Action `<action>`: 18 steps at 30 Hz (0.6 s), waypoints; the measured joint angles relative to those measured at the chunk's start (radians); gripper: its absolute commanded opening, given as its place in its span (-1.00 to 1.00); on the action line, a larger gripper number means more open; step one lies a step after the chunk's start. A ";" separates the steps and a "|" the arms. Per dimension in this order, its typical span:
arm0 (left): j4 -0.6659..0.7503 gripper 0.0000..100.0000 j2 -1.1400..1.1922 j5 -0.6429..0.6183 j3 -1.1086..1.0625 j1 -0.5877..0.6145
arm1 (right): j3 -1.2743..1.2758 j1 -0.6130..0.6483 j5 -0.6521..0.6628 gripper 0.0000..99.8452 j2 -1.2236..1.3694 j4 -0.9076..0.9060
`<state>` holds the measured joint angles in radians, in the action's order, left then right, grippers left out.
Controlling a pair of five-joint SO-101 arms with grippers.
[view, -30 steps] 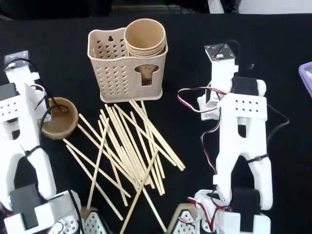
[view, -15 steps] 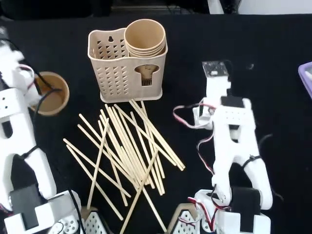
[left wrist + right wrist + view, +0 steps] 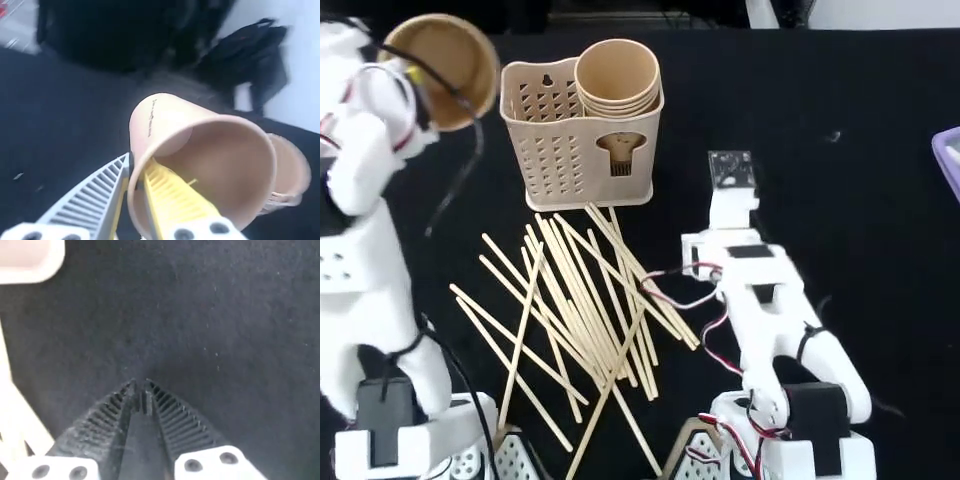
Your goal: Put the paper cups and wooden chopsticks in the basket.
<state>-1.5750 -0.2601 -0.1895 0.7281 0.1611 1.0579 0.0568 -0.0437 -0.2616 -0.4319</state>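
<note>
My left gripper (image 3: pixel 134 170) is shut on the rim of a tan paper cup (image 3: pixel 200 165). In the high view that paper cup (image 3: pixel 442 55) hangs tilted in the air just left of the beige basket (image 3: pixel 560 150). A stack of paper cups (image 3: pixel 617 75) stands in the basket's right half. Several wooden chopsticks (image 3: pixel 575 310) lie scattered on the black table in front of the basket. My right gripper (image 3: pixel 140 386) is shut on nothing, low over bare black table; its arm (image 3: pixel 735 215) is right of the chopstick pile.
A purple container's edge (image 3: pixel 950 160) shows at the table's right side. The basket's corner (image 3: pixel 27 260) and a chopstick (image 3: pixel 15 410) lie close to my right gripper. Arm bases (image 3: pixel 770 440) stand along the near edge.
My left arm has lifted the cup from the table at the left up and back, to beside the basket's top. The right arm has drawn back and leftward toward the chopsticks.
</note>
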 measured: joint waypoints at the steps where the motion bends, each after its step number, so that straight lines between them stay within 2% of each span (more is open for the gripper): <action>1: 0.020 -0.94 0.000 0.000 0.008 -0.031 | 0.014 0.000 0.000 -0.94 0.000 0.032; 6: 0.167 -0.94 0.000 -0.002 -0.015 -0.160 | 0.026 -0.006 -0.002 -0.94 0.000 0.083; 12: 0.362 -0.94 0.005 -0.003 -0.209 -0.311 | 0.026 -0.009 -0.002 -0.94 0.000 0.086; 16: 0.408 -0.94 0.006 -0.011 -0.279 -0.365 | 0.026 -0.006 -0.002 -0.94 0.000 0.087; 18: 0.410 -0.94 0.006 -0.054 -0.292 -0.370 | 0.026 -0.006 -0.002 -0.94 0.000 0.091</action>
<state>-1.1653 -0.2539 -0.2432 0.4365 -0.2087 1.0840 0.0506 -0.0453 -0.2616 -0.3414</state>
